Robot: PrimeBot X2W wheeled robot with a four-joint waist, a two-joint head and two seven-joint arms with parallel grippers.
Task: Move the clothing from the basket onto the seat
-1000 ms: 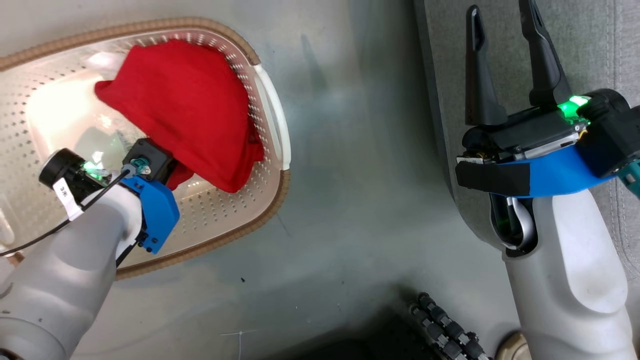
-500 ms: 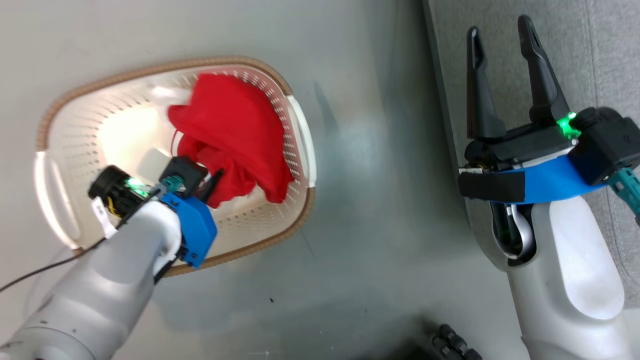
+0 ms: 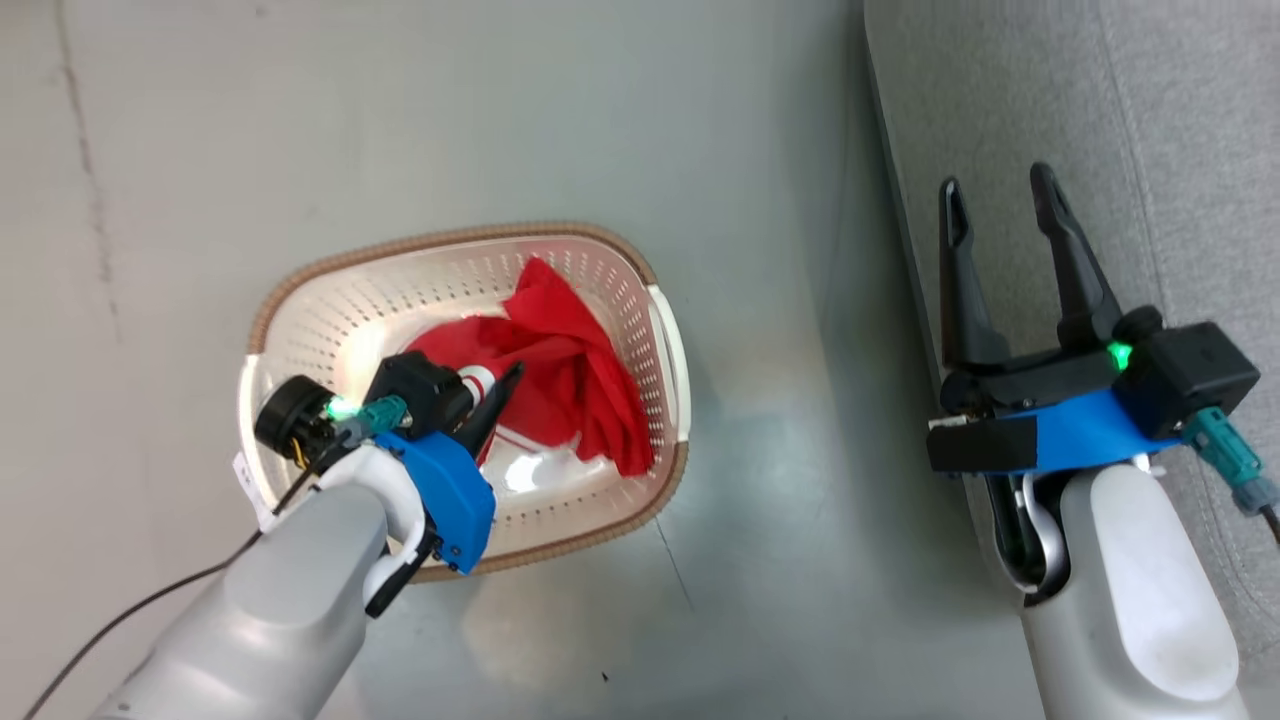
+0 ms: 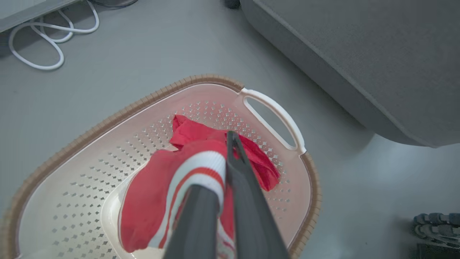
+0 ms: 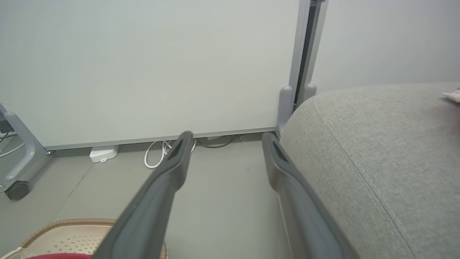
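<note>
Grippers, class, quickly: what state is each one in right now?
Left gripper: shut on the bright red, white-striped soft fabric clothing.
Right gripper: open, holding nothing.

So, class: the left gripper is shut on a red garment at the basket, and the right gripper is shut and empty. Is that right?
One slip: the right gripper is open, not shut; the head view shows its jaws spread with nothing between. The left gripper is indeed shut on the red garment at the basket.

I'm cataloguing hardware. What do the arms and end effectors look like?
Left end effector and right end effector: two long dark fingers, black housing, green light, teal connector, blue wrist bracket, pale grey forearm. A black cable and white tag on the left arm.
</note>
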